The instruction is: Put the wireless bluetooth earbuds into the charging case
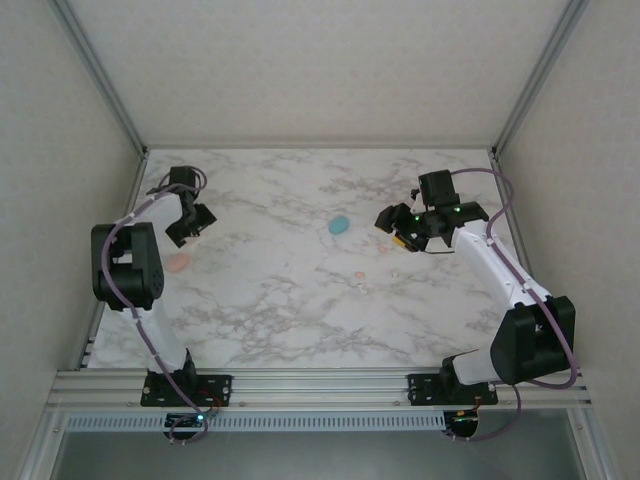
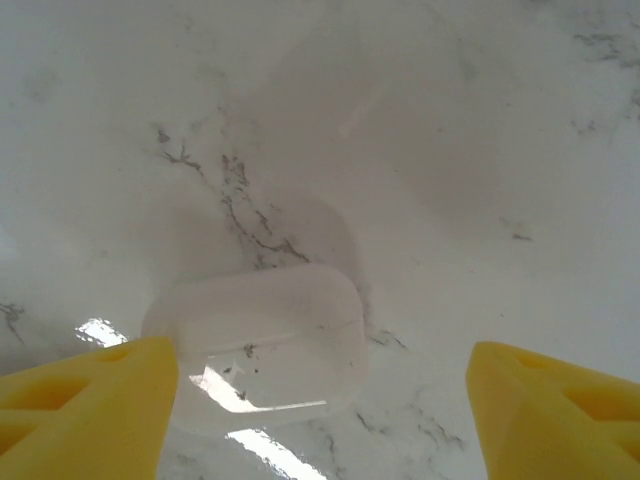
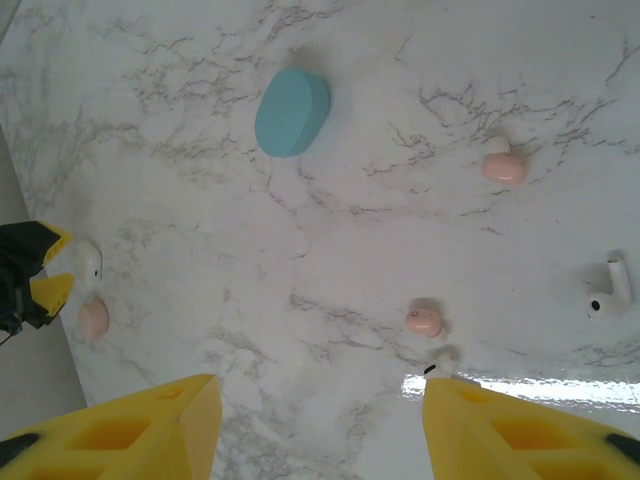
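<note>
Left gripper point(image 2: 322, 365): my yellow fingers are spread wide, and a whitish translucent pebble-shaped case point(image 2: 255, 345) lies on the marble table point(image 2: 450, 150) just beside one. Right gripper point(image 3: 320, 400): fingers apart and empty. Ahead, loose on the marble, lie a pinkish-orange earbud point(image 3: 503, 165), a second pinkish-orange earbud point(image 3: 425, 321), a white stemmed earbud point(image 3: 607, 295) and a teal oval case point(image 3: 292, 112).

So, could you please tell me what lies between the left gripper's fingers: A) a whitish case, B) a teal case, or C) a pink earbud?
A: a whitish case lies on the marble between the left gripper's open yellow fingers.
</note>
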You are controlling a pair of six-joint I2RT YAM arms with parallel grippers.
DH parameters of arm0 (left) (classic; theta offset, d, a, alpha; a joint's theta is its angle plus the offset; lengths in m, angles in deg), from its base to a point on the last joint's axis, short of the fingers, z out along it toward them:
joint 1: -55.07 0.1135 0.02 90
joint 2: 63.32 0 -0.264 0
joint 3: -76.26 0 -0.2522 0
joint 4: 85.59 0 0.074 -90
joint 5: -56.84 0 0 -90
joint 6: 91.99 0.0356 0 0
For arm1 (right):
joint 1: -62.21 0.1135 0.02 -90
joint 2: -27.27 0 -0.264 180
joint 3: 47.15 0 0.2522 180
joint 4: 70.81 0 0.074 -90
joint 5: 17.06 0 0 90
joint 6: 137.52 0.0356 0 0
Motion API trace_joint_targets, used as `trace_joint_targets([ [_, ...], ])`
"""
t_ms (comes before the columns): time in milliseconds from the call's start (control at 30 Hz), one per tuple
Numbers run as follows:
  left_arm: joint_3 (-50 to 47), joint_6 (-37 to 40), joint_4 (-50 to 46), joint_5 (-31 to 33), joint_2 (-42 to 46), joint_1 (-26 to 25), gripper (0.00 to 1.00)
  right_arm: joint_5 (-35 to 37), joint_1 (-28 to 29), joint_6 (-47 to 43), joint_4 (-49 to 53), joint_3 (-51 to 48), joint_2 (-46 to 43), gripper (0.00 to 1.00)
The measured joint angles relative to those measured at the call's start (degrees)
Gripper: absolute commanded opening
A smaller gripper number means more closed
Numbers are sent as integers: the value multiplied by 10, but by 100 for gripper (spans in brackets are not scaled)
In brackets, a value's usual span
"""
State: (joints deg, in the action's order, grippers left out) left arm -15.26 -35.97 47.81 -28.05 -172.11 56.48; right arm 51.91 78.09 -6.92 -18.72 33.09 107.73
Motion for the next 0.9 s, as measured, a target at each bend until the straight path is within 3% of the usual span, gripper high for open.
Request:
trace_joint_targets([
  [567,37,-42,-42,28,-38,2,76,0,0,2,0,0,0,56],
  [900,37,-22,-48,27,-38,-2,77,0,0,2,0,0,0,57],
])
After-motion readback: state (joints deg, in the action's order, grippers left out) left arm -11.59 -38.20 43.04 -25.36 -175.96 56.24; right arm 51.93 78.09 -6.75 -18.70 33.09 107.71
